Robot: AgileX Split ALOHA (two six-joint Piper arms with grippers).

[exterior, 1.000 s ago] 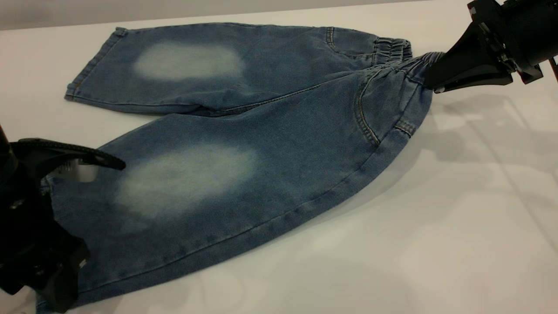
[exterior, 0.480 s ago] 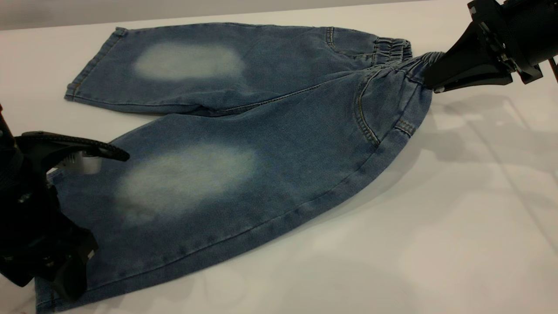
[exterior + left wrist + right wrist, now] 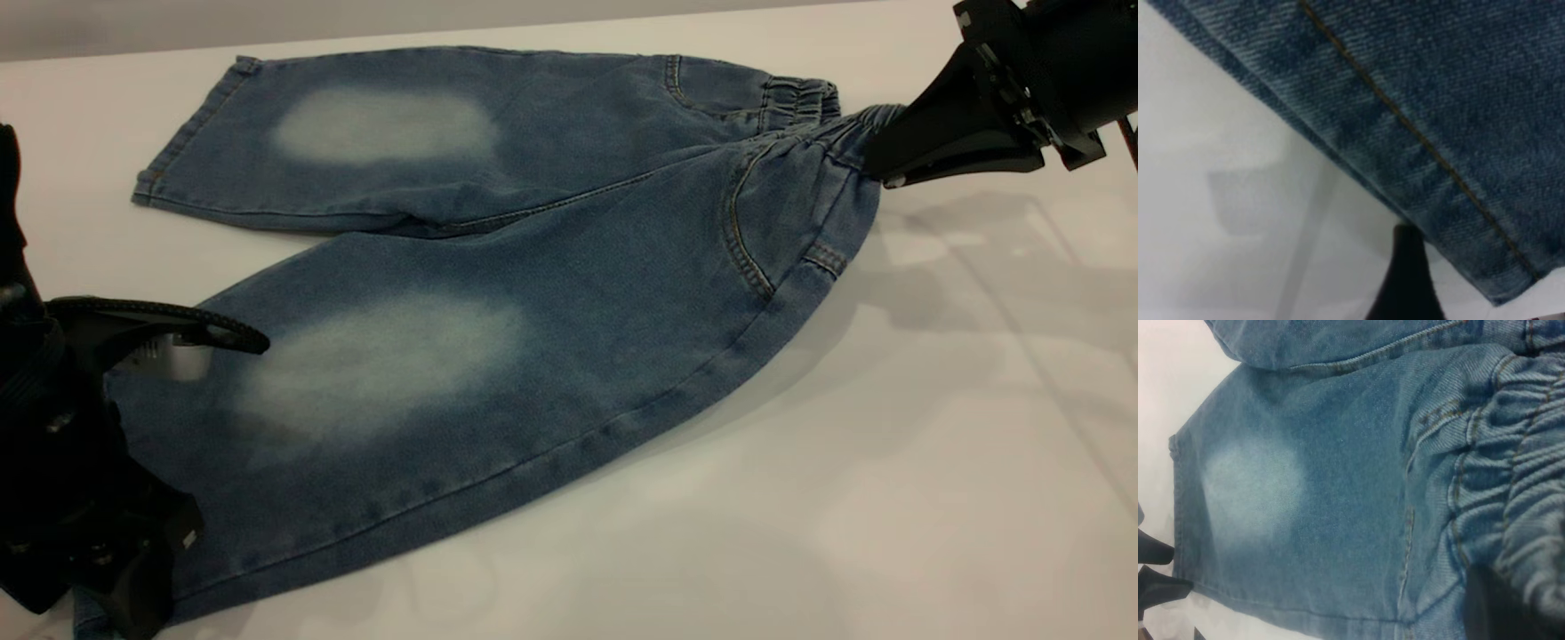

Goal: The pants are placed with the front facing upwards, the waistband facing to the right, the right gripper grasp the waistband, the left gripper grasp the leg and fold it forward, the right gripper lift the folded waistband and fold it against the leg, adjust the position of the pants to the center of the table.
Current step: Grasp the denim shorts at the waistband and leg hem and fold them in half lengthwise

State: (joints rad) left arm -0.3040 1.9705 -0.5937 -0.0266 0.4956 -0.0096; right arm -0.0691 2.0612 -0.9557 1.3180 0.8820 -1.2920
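1. Left edge of the large plain white table (image 3: 933, 462): black bulky left gripper (image 3: 164, 356) with straight fingers pointing down at the hem cuff of the near wide denim leg (image 3: 400, 391). Both fingers point down at the hem corner, body above the cloth; jaws apart, not yet closed on fabric. Wrist view: hem edge and tan stitch line just beside a dark fingertip (image 3: 1405, 280).
2. Centre, spreading toward the far edge: small wide-legged blue denim pants (image 3: 533, 249), front up, pale faded oval on each leg. Far leg flat, hem toward the far-left corner; near leg angled to the near-left.
3. Far-right corner: gathered elastic denim waistband (image 3: 831, 142) bunched and drawn into the black right gripper (image 3: 876, 164) with long wedge jaws; jaws clamped on the waistband, cloth slightly raised there.
4. Step in hand, by judgement: taking hold of the near leg hem before the fold forward.
5. Advice: close on both hem layers, deep past the stitch line, not on the edge alone. Lift both ends together, level, cloth taut enough to stay unwrinkled. Carry near leg over far leg, hems matched.
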